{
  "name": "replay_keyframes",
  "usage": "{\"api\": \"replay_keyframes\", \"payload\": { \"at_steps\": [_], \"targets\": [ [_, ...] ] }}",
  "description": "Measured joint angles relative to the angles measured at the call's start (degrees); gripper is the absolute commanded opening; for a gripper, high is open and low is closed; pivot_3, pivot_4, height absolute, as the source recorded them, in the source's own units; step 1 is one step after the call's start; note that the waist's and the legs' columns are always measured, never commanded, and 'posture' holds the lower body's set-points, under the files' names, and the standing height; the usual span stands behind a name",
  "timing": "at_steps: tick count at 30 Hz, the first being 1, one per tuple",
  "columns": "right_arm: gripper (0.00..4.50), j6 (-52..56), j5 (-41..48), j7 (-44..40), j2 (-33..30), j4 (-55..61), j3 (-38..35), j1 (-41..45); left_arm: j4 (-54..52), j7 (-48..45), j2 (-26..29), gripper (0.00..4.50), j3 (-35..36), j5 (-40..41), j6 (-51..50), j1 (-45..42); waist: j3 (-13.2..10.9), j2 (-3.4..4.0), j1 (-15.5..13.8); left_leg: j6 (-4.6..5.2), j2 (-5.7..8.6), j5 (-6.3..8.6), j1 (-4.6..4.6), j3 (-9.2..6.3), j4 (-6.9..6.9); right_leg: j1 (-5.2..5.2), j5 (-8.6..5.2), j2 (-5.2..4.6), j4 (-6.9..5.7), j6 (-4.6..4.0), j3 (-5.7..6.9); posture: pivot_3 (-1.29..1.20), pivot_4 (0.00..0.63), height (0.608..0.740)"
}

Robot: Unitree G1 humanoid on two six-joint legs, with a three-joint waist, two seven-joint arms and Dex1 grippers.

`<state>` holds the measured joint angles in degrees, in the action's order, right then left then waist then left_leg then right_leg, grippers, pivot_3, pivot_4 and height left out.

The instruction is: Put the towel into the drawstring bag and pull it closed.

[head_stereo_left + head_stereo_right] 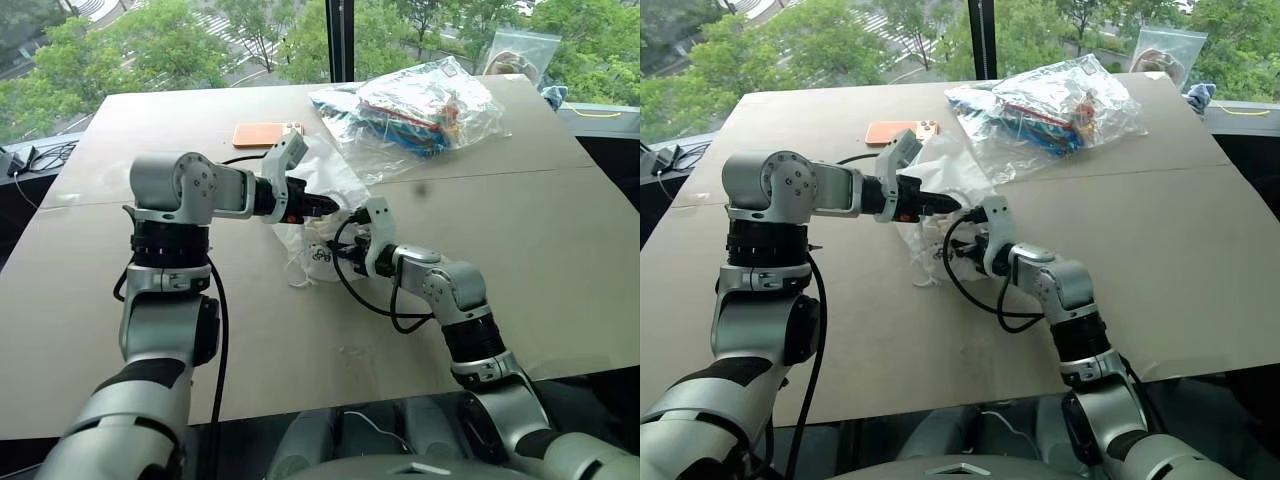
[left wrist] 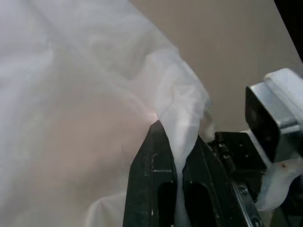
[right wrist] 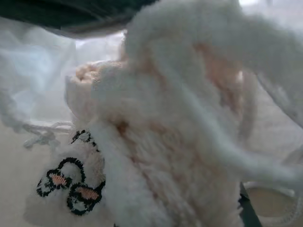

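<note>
The drawstring bag [image 1: 327, 172], thin translucent white fabric, is lifted off the table at the middle. My left gripper [image 1: 328, 207] is shut on a fold of it, and the left wrist view shows the cloth pinched between the black fingers [image 2: 154, 165]. Just below, my right gripper [image 1: 347, 250] is shut on the towel [image 1: 320, 256], a fluffy white cloth with black printed marks [image 3: 71, 184], held against the hanging bag. The towel hides the right fingers in the right wrist view. White cords [image 3: 42, 133] lie on the table beside the bag [image 3: 28, 71].
A large clear plastic bag of colourful items [image 1: 415, 110] lies at the back right, and an orange phone [image 1: 262, 134] sits just behind the drawstring bag. A smaller clear bag [image 1: 520, 55] stands at the far right corner. Black cables hang from both wrists.
</note>
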<state>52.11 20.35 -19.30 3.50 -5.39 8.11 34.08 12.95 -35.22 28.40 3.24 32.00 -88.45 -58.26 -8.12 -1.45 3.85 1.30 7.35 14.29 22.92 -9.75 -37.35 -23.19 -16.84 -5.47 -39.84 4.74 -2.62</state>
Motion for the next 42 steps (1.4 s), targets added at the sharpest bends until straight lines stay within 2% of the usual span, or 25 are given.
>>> {"api": "replay_keyframes", "payload": {
  "at_steps": [5, 8, 13, 17, 20, 25, 28, 34, 38, 40, 42],
  "targets": [
    [0.02, 0.88, 0.45, -0.16, 0.22, -0.59, -0.56, 0.97, -4.11, -0.77, 0.06, 0.00, 0.05, 1.93, -0.64, 0.26, 0.00, 0.00, 0.14, 0.00, -0.02, 0.00, -0.01, -0.02, 0.00, 0.00, 0.00, 0.01, -0.01, 0.00, 0.01, 0.00, 0.150, 0.740],
    [0.02, 0.77, 4.43, 2.76, 4.10, -4.72, -8.43, 2.60, -7.03, -0.86, 0.04, 0.00, 0.28, 3.50, -2.40, 1.38, -0.02, 0.04, 0.38, -0.01, -0.04, -0.01, -0.01, 0.00, 0.02, 0.01, 0.00, 0.04, -0.03, 0.00, -0.02, 0.00, 0.150, 0.740],
    [0.02, -1.03, 16.25, 8.45, 4.19, -9.86, -23.86, 5.09, -9.97, -0.14, 2.75, 0.00, 0.72, 8.24, -3.76, 5.76, -0.07, 0.11, 0.16, -0.01, -0.04, -0.01, -0.01, -0.01, 0.03, -0.01, 0.00, 0.03, -0.01, -0.01, 0.00, 0.00, 0.150, 0.740],
    [0.02, -0.86, 20.50, 8.66, 4.19, -10.85, -24.86, 5.09, -10.56, 1.07, 3.30, 0.00, 0.71, 10.67, -3.77, 6.51, -0.13, 0.22, 0.53, -0.01, -0.04, -0.01, -0.01, 0.04, 0.05, -0.01, 0.00, 0.02, -0.03, -0.01, -0.05, 0.00, 0.150, 0.740],
    [0.02, -0.75, 22.80, 8.88, 4.19, -10.86, -24.81, 5.09, -10.28, 2.66, 3.30, 0.00, 1.05, 11.43, -3.83, 6.29, -0.14, 0.22, 0.58, -0.01, -0.04, -0.01, -0.01, 0.03, 0.05, -0.01, 0.00, 0.03, -0.03, -0.01, -0.04, 0.00, 0.150, 0.740],
    [0.02, 0.18, 26.71, 8.26, 4.19, -10.86, -22.71, 5.11, -7.41, 5.81, 0.20, 0.00, 3.22, 14.57, -3.97, 2.07, -0.14, 0.23, 0.35, -0.01, -0.04, -0.01, 0.01, 0.05, 0.03, -0.02, 0.00, 0.01, -0.02, 0.00, -0.05, 0.00, 0.150, 0.740],
    [0.02, -2.38, 22.90, 6.15, 4.15, -10.83, -16.05, 5.30, -5.94, 7.86, -1.56, 0.00, 3.53, 16.07, -3.96, 0.68, -0.14, 0.23, 0.84, -0.01, -0.04, -0.01, 0.01, 0.06, 0.04, -0.05, 0.00, 0.02, -0.05, -0.01, -0.07, 0.00, 0.150, 0.740],
    [0.02, -16.98, 4.84, -1.37, 2.62, -11.38, 1.15, 7.18, -3.25, 12.35, -1.80, 0.00, 5.56, 18.83, -3.97, 0.04, -0.13, 0.22, 1.81, -0.01, -0.04, -0.01, 0.07, 0.11, 0.00, -0.16, 0.00, 0.02, -0.09, 0.00, -0.12, 0.00, 0.150, 0.740],
    [0.02, -17.09, 6.37, -1.67, 4.04, -13.89, -1.43, 7.15, -5.27, 13.10, -1.08, 0.00, 5.53, 20.07, -3.53, 2.29, -0.14, 0.22, 1.61, -0.02, -0.04, -0.01, 0.10, 0.05, -0.04, -0.15, 0.00, 0.01, -0.08, 0.00, -0.05, 0.00, 0.150, 0.740],
    [0.93, -17.13, 7.47, -1.07, 4.05, -14.45, -3.62, 7.17, -5.87, 13.08, -1.10, 0.00, 5.52, 21.29, -3.51, 2.78, -0.13, 0.22, 1.37, -0.02, -0.04, -0.02, 0.09, 0.03, -0.05, -0.13, 0.00, 0.01, -0.07, 0.00, -0.03, 0.00, 0.150, 0.740],
    [1.63, -16.40, 9.48, -0.35, 4.05, -15.17, -6.37, 7.18, -6.26, 13.68, -1.16, 0.00, 6.53, 22.59, -2.86, 3.76, -0.14, 0.23, 1.36, -0.02, -0.03, -0.02, 0.10, 0.04, -0.05, -0.13, 0.00, 0.01, -0.06, 0.00, -0.04, 0.00, 0.150, 0.740]
  ]
}}
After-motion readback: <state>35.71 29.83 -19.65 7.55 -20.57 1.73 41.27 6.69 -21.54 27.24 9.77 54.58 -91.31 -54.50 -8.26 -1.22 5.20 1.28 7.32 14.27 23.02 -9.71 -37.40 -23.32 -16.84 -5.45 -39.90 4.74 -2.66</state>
